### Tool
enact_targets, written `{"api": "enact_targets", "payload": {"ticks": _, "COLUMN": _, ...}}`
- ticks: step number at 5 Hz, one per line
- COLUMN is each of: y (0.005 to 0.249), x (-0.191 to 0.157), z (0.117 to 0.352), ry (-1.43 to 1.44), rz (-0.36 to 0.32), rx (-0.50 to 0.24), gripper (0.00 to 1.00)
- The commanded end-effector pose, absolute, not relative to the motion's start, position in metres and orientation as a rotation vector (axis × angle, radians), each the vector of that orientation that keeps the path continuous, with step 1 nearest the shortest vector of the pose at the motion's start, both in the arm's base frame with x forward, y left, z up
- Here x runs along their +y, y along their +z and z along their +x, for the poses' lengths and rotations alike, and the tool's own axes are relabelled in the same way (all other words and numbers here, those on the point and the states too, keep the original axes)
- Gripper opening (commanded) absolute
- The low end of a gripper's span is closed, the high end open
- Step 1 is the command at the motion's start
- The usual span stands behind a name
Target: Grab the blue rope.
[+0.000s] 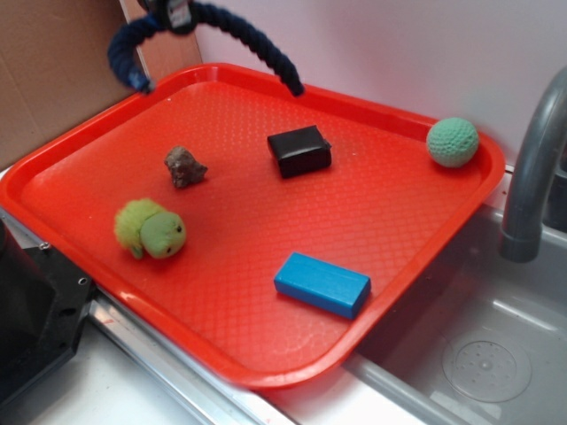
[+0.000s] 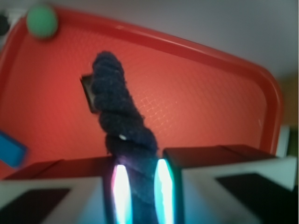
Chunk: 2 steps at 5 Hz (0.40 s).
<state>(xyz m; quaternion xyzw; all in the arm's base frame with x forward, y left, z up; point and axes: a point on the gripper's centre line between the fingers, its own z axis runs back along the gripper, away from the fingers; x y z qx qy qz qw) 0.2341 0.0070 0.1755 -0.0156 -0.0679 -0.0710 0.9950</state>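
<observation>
The blue rope (image 1: 257, 49) is a thick, dark navy twisted cord hanging in an arch above the far left corner of the red tray (image 1: 390, 212). My gripper (image 1: 174, 12) sits at the top edge of the exterior view, shut on the rope's middle, and both rope ends droop down clear of the tray. In the wrist view the rope (image 2: 117, 112) runs up from between the two pads of my gripper (image 2: 139, 191), pinched tight.
On the tray lie a black block (image 1: 299, 150), a brown lump (image 1: 185, 166), a green plush toy (image 1: 149, 229), a lighter blue rectangular block (image 1: 322, 284) and a green knitted ball (image 1: 453, 142). A grey faucet (image 1: 532, 168) and sink (image 1: 478, 354) are at right.
</observation>
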Motion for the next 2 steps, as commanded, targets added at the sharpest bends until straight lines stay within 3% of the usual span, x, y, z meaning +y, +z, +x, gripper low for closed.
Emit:
{"api": "enact_targets", "payload": {"ticks": 1, "y": 0.2007, "x": -0.0296, "z": 0.2338, "ry": 0.127, "rz": 0.069, "rx": -0.062, "gripper": 0.0}}
{"api": "enact_targets", "payload": {"ticks": 2, "y": 0.1951, "x": -0.025, "z": 0.2295, "ry": 0.132, "rz": 0.041, "rx": -0.033, "gripper": 0.0}}
